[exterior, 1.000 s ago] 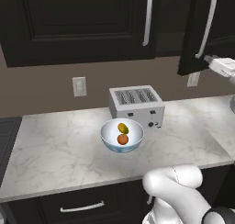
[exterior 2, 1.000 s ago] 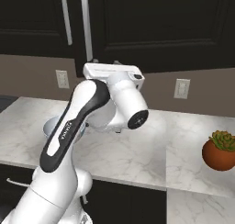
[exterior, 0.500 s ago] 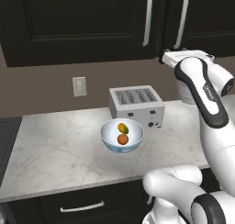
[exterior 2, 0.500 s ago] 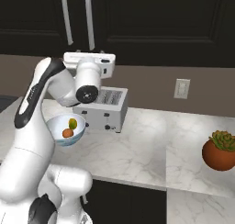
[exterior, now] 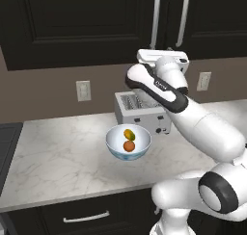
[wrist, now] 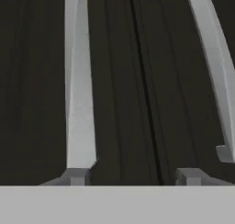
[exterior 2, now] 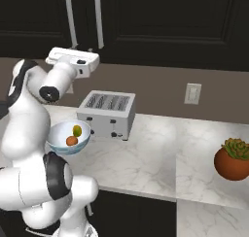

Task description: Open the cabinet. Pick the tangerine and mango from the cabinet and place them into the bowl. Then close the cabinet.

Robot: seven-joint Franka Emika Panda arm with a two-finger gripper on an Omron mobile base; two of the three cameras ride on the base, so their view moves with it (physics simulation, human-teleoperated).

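There is 1 cabinet (exterior: pixel 96 27) on the wall, big and black, with 2 doors. Both doors are shut. 2 long silver handles (wrist: pixel 79 81) run side by side down the middle where the doors meet.

On the marble counter (exterior: pixel 62 157) sits 1 bowl (exterior: pixel 128 142), pale blue and white. There are 2 fruits in it. 1 is the tangerine (exterior: pixel 129 146), round and orange. The other is the mango (exterior: pixel 129 134), yellow-green, lying right next to the tangerine on the far side. They seem to touch.

Just behind the bowl stands 1 silver toaster (exterior 2: pixel 107 113). Its slots look empty as far as I can see. Far to the right side of the counter is 1 round brown pot (exterior 2: pixel 233 164) with a green plant (exterior 2: pixel 236 147) in it.

There are 2 white outlets on the brown wall, 1 to the left of the toaster (exterior: pixel 83 90) and 1 to the right (exterior: pixel 204 81).

There is 1 white robot arm. Its gripper (wrist: pixel 133 177) is up high, just in front of the 2 handles, facing them. Its 2 little fingertips (wrist: pixel 75 177) are apart and hold nothing. 1 handle comes down right above 1 fingertip.

Below the counter is 1 black drawer with 1 curved silver handle (exterior: pixel 87 217).
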